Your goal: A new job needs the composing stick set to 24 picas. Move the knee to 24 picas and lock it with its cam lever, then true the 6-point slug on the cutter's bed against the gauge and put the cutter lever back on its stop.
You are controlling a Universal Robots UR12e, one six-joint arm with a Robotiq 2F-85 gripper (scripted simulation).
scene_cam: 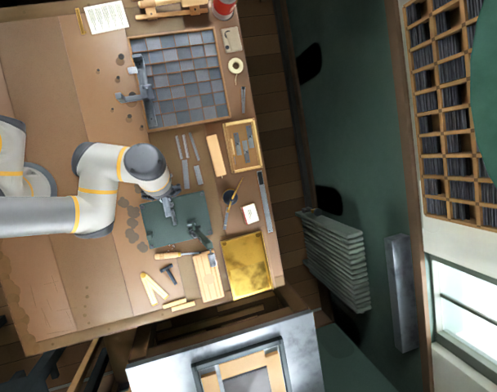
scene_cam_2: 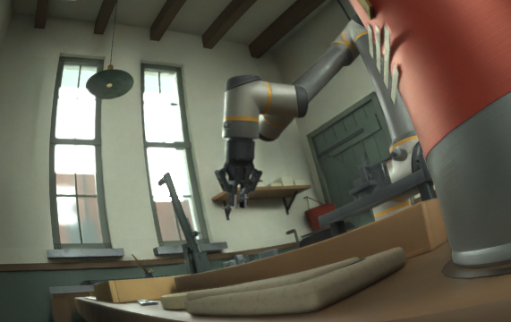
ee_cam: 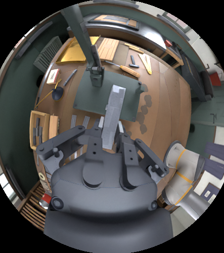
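The grey metal slug is gripped near its middle in my closed gripper, high above the near edge of the cutter's green bed, lying roughly level with one end reaching out over the bed. The cutter lever stands raised, rising from its pivot at the bed's far side. A small gauge post sits at the bed's right edge. The composing stick lies farther along the bench on the type case, its knee and cam lever too small to read.
Loose slugs lie on the bench just beside the bed. A wooden tray, a brass plate, a wooden-handled tool and a wooden block surround the cutter.
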